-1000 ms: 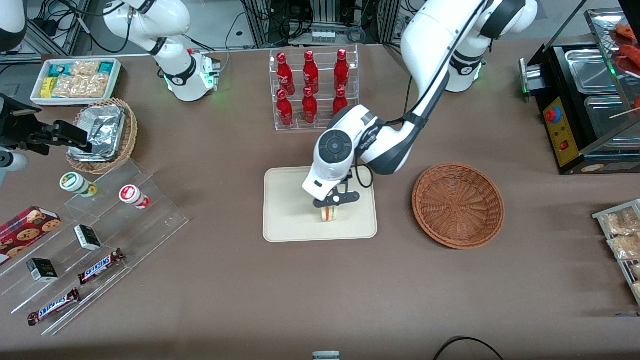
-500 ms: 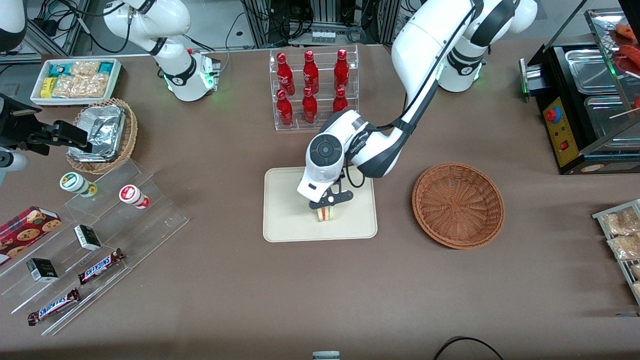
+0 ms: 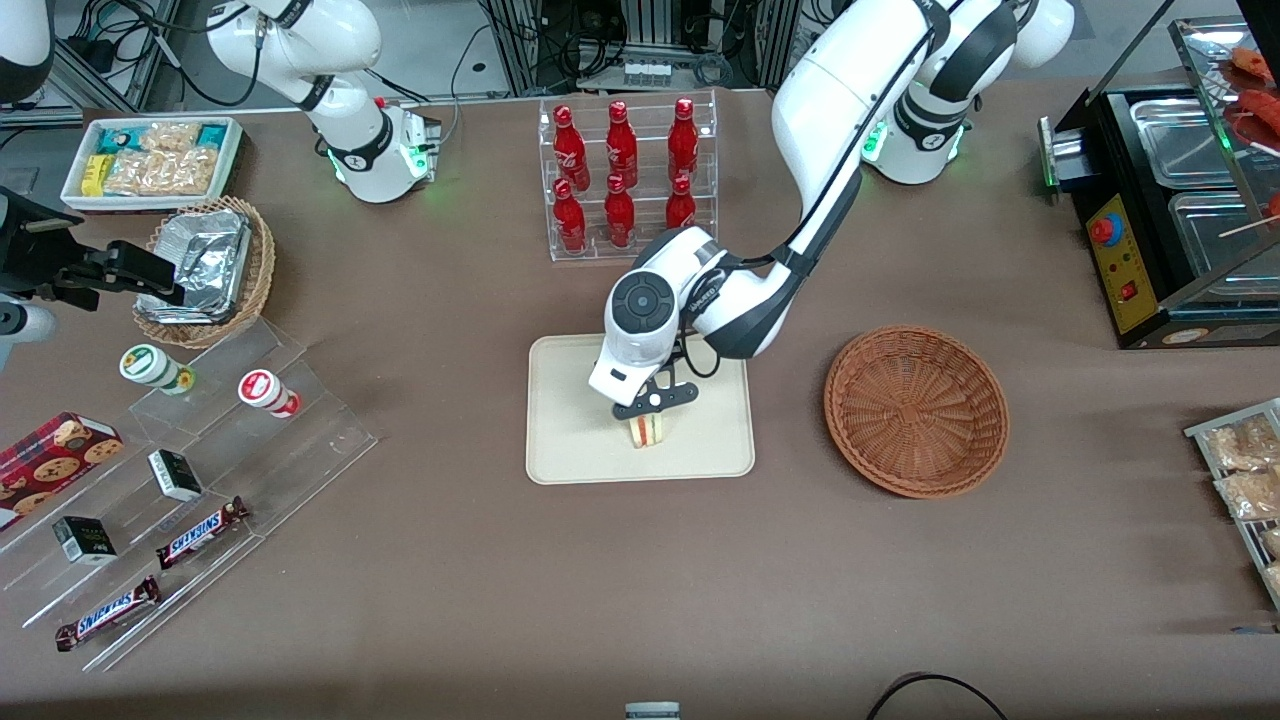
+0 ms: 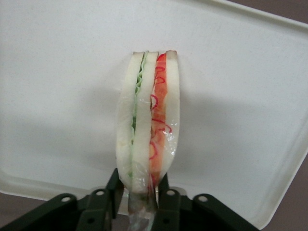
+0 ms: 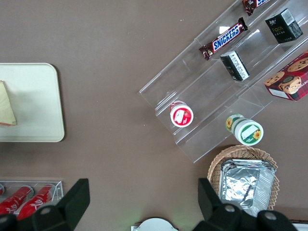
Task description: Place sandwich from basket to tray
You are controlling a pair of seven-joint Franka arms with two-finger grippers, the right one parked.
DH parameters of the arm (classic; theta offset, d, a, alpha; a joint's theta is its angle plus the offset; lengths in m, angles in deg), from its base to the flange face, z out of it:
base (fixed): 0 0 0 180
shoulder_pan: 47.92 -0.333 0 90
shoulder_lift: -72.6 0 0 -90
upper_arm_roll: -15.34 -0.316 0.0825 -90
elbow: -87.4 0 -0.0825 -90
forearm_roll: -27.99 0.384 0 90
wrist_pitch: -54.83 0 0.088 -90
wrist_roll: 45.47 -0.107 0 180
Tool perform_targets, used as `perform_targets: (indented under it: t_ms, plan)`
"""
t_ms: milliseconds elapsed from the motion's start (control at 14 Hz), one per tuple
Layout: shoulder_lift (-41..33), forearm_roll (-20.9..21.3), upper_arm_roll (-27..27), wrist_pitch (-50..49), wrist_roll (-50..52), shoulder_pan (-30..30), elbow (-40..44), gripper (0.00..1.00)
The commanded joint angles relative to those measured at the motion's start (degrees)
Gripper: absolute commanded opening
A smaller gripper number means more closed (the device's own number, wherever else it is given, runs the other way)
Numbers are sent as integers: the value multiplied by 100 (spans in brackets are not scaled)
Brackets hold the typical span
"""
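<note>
The sandwich (image 3: 648, 430), a pale bread wedge with red and green filling, stands on edge on the cream tray (image 3: 575, 440). My left gripper (image 3: 652, 405) is right above it, shut on its upper part. In the left wrist view the black fingers (image 4: 113, 185) pinch the sandwich (image 4: 148, 125) on both sides over the tray (image 4: 240, 96). The reddish-brown wicker basket (image 3: 916, 410) sits empty beside the tray, toward the working arm's end. The right wrist view shows the tray's corner (image 5: 43, 96) and part of the sandwich (image 5: 6, 110).
A clear rack of red bottles (image 3: 626, 175) stands farther from the camera than the tray. A clear stepped shelf with snacks (image 3: 190, 470), a foil-filled tan basket (image 3: 205, 265) and a white snack box (image 3: 150, 160) lie toward the parked arm's end. A black food warmer (image 3: 1170, 200) stands toward the working arm's end.
My gripper has come down with the sandwich over the tray, and slightly toward the parked arm's end and away from the basket. The grip has not changed.
</note>
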Motion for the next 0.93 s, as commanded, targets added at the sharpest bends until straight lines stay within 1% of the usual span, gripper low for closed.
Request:
perform_targets:
  t_ms: [0,143,286,500,571,857]
  plan:
    - [-46,104,-93,-101,167,93,187,100]
    - [-205,122,-111,-197,114,66,187,100]
    - [-459,113,-111,-521,105,22,187,100]
    - [-854,104,-111,-716,79,-249,179,100]
    - [-986,104,-94,-786,-25,-416,135,100]
    - [-1286,43,-102,-1690,-904,-943,108,100]
